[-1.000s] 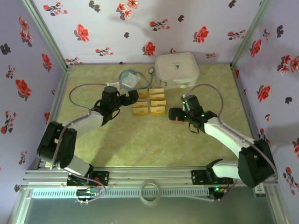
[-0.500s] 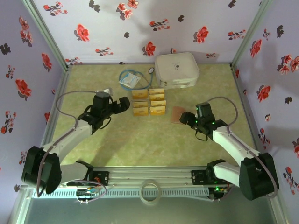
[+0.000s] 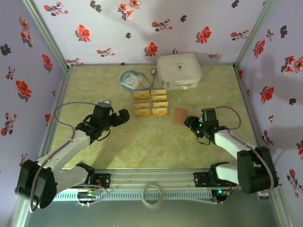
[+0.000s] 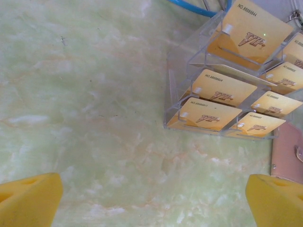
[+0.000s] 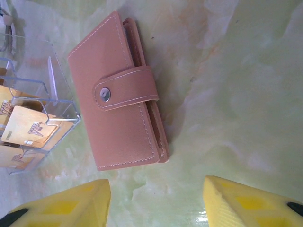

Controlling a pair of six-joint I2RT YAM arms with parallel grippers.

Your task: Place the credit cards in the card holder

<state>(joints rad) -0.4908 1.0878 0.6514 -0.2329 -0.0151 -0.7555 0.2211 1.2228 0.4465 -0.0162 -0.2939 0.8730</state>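
Several golden-tan credit cards [image 3: 150,103] stand in a clear tiered rack [image 4: 189,101] at mid-table; the left wrist view reads "VIP" on the credit cards [image 4: 220,90]. The reddish-brown card holder [image 3: 180,116] lies flat just right of the rack, closed, its snap strap fastened across the card holder [image 5: 118,120]. My left gripper [image 3: 124,116] hovers left of the rack, open and empty, yellow fingers [image 4: 28,198] wide apart. My right gripper [image 3: 188,122] sits just near of the holder, open, fingers [image 5: 251,203] clear of it.
A large white rounded case [image 3: 179,71] stands at the back. A blue-white packet with a blue cord [image 3: 131,81] lies behind the rack. Floral walls close in both sides. Bare green tabletop [image 3: 142,142] stretches between the arms.
Both arms have drawn back toward the near edge. My right gripper, earlier over the card holder, has backed off and the holder now lies uncovered. The left gripper slid left and nearer.
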